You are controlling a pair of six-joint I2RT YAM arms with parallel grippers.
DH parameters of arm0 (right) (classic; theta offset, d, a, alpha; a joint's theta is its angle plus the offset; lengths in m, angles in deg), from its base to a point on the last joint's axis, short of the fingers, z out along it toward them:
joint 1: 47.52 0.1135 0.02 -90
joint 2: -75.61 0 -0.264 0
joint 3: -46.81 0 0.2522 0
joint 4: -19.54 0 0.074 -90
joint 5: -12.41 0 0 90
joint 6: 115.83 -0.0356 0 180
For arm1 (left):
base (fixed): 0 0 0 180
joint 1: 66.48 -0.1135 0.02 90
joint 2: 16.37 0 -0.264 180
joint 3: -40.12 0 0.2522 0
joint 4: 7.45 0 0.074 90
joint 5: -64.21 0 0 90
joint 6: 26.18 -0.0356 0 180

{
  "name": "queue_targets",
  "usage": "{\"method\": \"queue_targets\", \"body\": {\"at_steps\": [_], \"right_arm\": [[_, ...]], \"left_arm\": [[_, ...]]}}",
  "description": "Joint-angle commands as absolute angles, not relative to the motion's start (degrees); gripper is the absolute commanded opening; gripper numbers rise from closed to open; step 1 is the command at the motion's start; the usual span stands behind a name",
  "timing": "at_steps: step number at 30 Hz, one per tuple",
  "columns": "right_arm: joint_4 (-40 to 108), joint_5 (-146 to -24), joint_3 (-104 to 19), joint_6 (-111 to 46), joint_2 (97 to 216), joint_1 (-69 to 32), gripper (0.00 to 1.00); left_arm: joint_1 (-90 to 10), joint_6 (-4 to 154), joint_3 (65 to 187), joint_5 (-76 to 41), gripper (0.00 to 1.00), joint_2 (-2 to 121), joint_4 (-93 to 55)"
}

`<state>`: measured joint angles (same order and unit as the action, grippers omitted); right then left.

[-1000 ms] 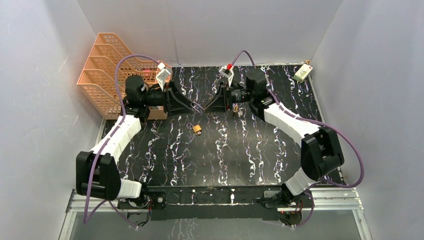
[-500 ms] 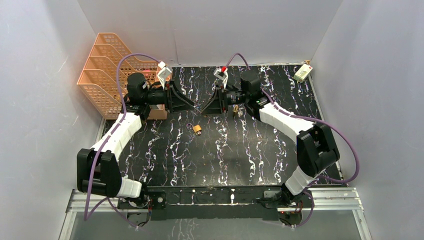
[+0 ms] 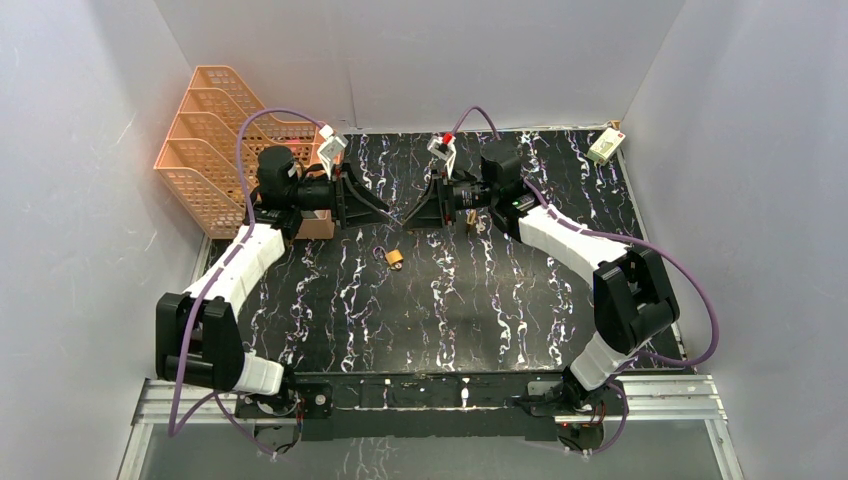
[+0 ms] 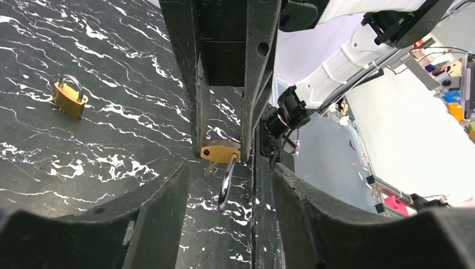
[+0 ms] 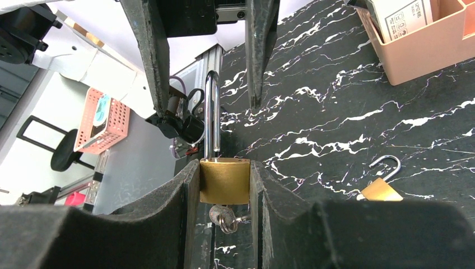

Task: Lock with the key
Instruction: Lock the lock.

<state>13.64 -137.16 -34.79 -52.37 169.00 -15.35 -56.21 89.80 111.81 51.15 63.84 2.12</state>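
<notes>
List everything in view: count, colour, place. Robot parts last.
held padlock: 1, brass, shackle open, clamped by the right gripper
keys: small bunch, silver, hanging under the held padlock
loose padlocks: 2, brass, one with shackle open, mid-table, one farther right
file trays: 1 stack, orange, back left
pink box: 1, near the trays, holds a white carton
small box: 1, white and green, back right corner
table: 1, black, white veining
left gripper: 1, black, open around the shackle
right gripper: 1, black, shut on the held padlock

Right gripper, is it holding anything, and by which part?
The right gripper holds a brass padlock by its body, fingers pressing on its two narrow sides; the shackle sticks out free.
</notes>
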Motion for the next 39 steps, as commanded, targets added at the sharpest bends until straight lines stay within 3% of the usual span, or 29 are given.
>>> {"method": "queue_targets", "body": {"at_steps": [1, 3, 7, 11, 13, 14, 15, 25, 31, 36, 37, 39], "right_arm": [[11.9, -137.0, -37.5, -51.2, 167.7, -15.2, 0.39], [11.9, -136.9, -37.4, -51.2, 167.6, -15.2, 0.39], [11.9, -136.8, -37.4, -51.1, 167.4, -15.2, 0.39], [11.9, -136.8, -37.4, -51.1, 167.5, -15.3, 0.39], [11.9, -136.8, -37.4, -51.1, 167.5, -15.2, 0.39], [11.8, -136.8, -37.3, -51.1, 167.5, -15.2, 0.39], [11.8, -136.8, -37.3, -51.1, 167.5, -15.2, 0.39], [12.6, -136.4, -37.7, -51.2, 167.7, -15.2, 0.42], [13.0, -136.5, -37.6, -51.0, 167.3, -15.3, 0.49], [13.7, -135.3, -37.5, -51.0, 166.0, -15.7, 0.73], [13.9, -134.6, -37.5, -50.9, 165.5, -15.9, 0.82], [14.2, -133.5, -37.1, -50.1, 164.5, -16.2, 0.89]], "left_arm": [[-56.0, 88.1, 113.9, 52.2, 0.56, 63.7, 0.9], [-56.0, 87.9, 113.9, 52.1, 0.55, 63.6, 0.8], [-56.0, 87.8, 114.1, 52.4, 0.42, 63.6, 0.4], [-56.0, 87.7, 114.2, 52.3, 0.38, 63.9, 0.2], [-56.0, 87.5, 114.1, 53.0, 0.25, 63.9, 0.4], [-56.0, 87.6, 114.0, 53.0, 0.10, 63.8, 0.6], [-56.0, 87.4, 113.8, 52.7, 0.00, 63.7, 0.5], [-56.0, 87.2, 113.0, 51.4, 0.00, 62.5, 1.0], [-56.1, 87.2, 112.8, 51.1, 0.00, 62.1, 1.2], [-56.0, 87.1, 112.8, 49.8, 0.00, 61.6, 0.9], [-56.0, 87.0, 112.8, 49.8, 0.00, 61.5, 0.9], [-56.0, 87.1, 112.7, 49.8, 0.00, 61.4, 1.7]]}}
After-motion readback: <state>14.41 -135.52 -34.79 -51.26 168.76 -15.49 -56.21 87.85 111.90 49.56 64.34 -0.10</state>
